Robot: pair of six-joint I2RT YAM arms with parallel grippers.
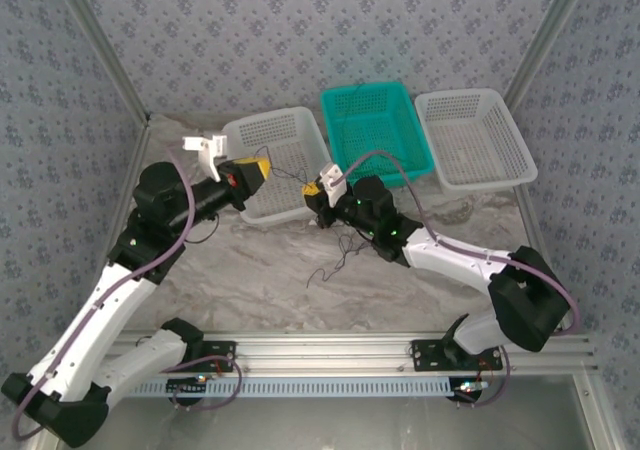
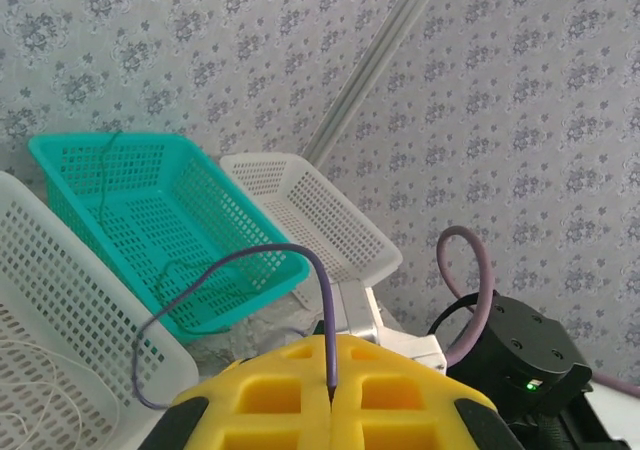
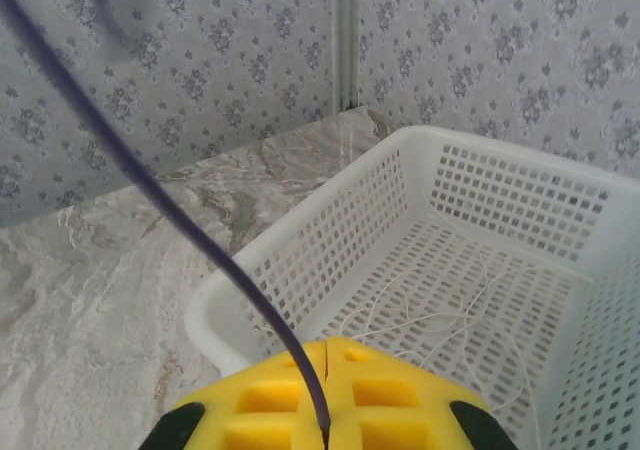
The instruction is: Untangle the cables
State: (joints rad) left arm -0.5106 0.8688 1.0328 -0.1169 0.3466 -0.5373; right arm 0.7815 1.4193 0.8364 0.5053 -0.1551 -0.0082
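A thin dark purple cable (image 2: pixel 230 265) spans between both grippers above the rim of a white plastic mesh basket (image 1: pixel 262 130); the left gripper (image 2: pixel 330 348) has its yellow fingers (image 2: pixel 270 395) pressed together, pinching that cable; the right gripper (image 3: pixel 326 352) is likewise clamped shut on it; hair-thin whitish cables (image 3: pixel 430 315) lie loose inside the basket; a tangle of thin dark cables (image 1: pixel 336 258) trails below the right gripper onto the marble-patterned table (image 1: pixel 250 270)
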